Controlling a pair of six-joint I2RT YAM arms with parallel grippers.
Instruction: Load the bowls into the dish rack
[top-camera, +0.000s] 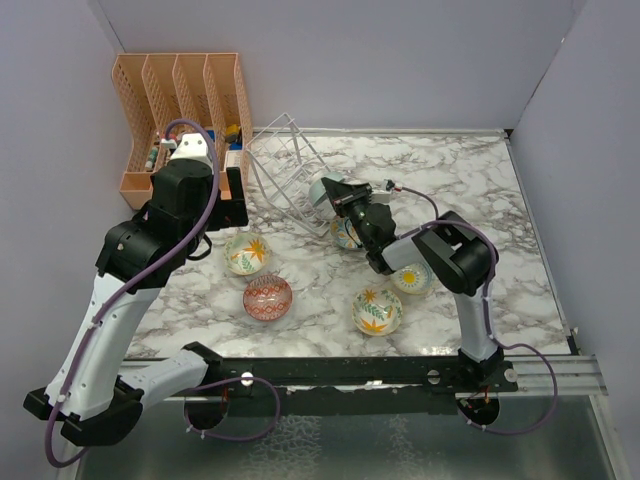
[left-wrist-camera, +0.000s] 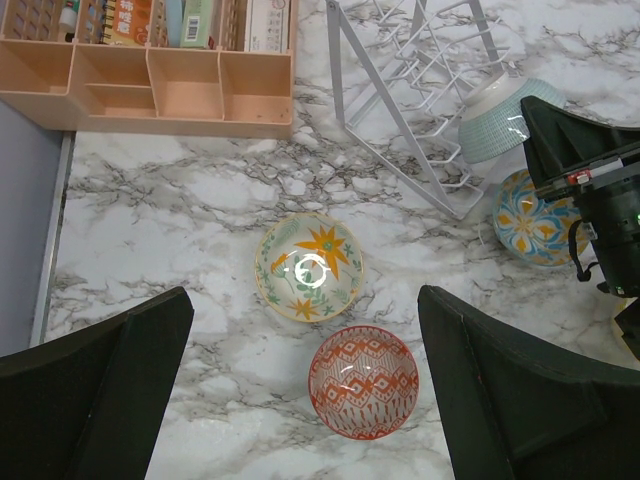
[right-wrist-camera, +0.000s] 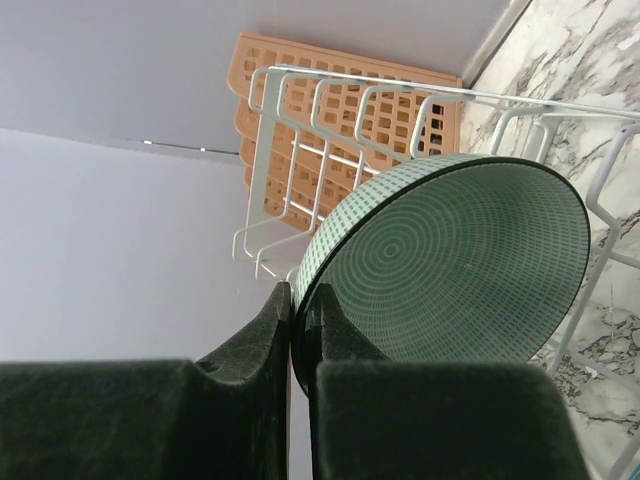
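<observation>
My right gripper (right-wrist-camera: 300, 300) is shut on the rim of the plain teal bowl (right-wrist-camera: 460, 260) and holds it tilted on edge against the white wire dish rack (right-wrist-camera: 330, 110). In the top view the teal bowl (top-camera: 321, 190) is at the rack's (top-camera: 285, 165) near right end, with the right gripper (top-camera: 338, 195) on it. My left gripper (left-wrist-camera: 303, 340) is open and empty, high above a cream orange-flower bowl (left-wrist-camera: 309, 267) and a red-patterned bowl (left-wrist-camera: 363, 381). A blue-patterned bowl (left-wrist-camera: 535, 218) lies under the right arm. A yellow-sun bowl (top-camera: 412, 277) and a cream leaf bowl (top-camera: 377, 310) sit near the front.
An orange plastic slotted organizer (top-camera: 185, 100) with small items stands at the back left, beside the rack. Grey walls close the table at the left, back and right. The left arm (top-camera: 165, 230) hangs over the table's left part.
</observation>
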